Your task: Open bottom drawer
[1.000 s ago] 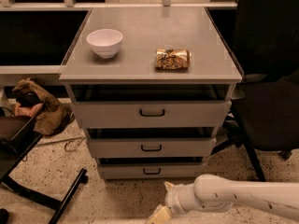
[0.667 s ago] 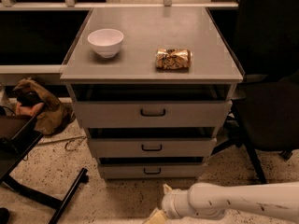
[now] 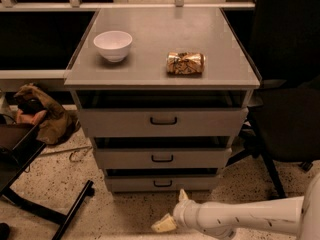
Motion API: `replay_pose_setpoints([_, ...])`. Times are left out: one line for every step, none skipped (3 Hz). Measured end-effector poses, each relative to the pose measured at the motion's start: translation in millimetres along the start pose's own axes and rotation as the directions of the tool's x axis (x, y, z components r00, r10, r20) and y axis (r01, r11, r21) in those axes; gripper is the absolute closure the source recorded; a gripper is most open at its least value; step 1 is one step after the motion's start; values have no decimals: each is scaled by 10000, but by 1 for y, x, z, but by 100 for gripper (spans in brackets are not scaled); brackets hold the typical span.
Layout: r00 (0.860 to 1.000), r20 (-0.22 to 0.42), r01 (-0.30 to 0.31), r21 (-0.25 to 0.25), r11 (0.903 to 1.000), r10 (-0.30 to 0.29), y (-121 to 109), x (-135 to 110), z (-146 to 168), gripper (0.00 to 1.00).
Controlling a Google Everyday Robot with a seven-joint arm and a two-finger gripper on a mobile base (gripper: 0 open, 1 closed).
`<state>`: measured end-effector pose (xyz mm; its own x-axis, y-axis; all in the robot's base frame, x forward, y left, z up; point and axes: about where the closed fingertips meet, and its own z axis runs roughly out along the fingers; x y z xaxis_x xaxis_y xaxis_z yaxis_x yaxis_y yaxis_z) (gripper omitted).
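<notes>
Little has shifted over the last second: the arm (image 3: 245, 218) has sunk slightly and slid a touch to the left, and the hand (image 3: 173, 210) at its end hangs just above the floor (image 3: 60, 184), about where it was. Its two pale fingers (image 3: 183, 194) are spread apart and hold nothing. One points up toward the cabinet and the other angles down and left.

The bottom drawer (image 3: 130, 184) sits shut at the foot of the cabinet, right behind the hand. Its small dark loop handle (image 3: 162, 183) is untouched, and the upper fingertip lies near it but still in front and a little to the right. Judged from this, the task is at the approach stage. The hand needs to move forward and close around the loop before any pull can start.

All three fronts are plain grey metal, flat and matte, with a dark gap above each. The bottom one is the slimmest, so the loop gives little room for the fingers. The middle drawer (image 3: 200, 159) and the top drawer (image 3: 210, 121) carry wider handles. On the smooth grey surface (image 3: 160, 24) rest a glossy white bowl (image 3: 113, 44) and a crinkled, shiny brown packet (image 3: 185, 63), well apart. The floor is speckled stone.
</notes>
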<state>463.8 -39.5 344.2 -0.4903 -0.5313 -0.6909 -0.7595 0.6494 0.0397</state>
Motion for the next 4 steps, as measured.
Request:
replay_pose_setpoints([10000, 69, -21, 147, 9999, 20, -5, -4, 1, 0])
replay_pose_setpoints([9998, 165, 83, 332, 9994, -88, -10, -7, 9, 0])
replay_pose_setpoints([9975, 475, 488, 672, 9965, -520, -29, -21, 38, 0])
replay_pose_setpoints([9963, 688, 442, 1112, 9928, -521, -69, -32, 94, 0])
